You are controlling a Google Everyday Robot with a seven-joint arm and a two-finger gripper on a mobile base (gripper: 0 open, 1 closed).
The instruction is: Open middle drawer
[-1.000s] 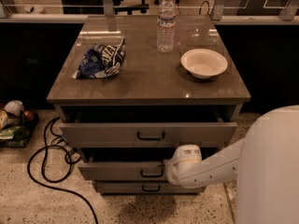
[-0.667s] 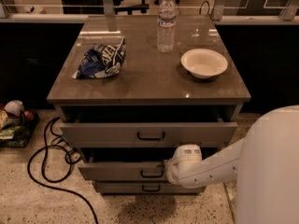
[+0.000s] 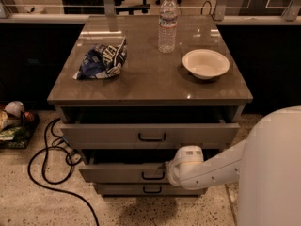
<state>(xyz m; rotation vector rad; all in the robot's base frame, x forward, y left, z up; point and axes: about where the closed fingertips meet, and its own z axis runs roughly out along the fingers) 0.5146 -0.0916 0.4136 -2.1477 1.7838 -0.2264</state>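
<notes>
The middle drawer (image 3: 117, 173) is the second grey front of the cabinet and stands pulled out a little, with a dark gap above it. Its small black bar handle (image 3: 153, 175) shows at the centre. My gripper (image 3: 164, 173) is at the right end of that handle, at the end of my white arm (image 3: 211, 166), which reaches in from the right. The gripper's tip is mostly hidden behind the white wrist (image 3: 186, 160).
The taller top drawer (image 3: 103, 135) is further in, and the middle one sticks out beyond it. The lowest drawer (image 3: 122, 189) is nearly flush. A water bottle (image 3: 167, 25), a white bowl (image 3: 206, 63) and a chip bag (image 3: 102, 60) sit on the cabinet top. A black cable (image 3: 47, 173) lies on the floor at left.
</notes>
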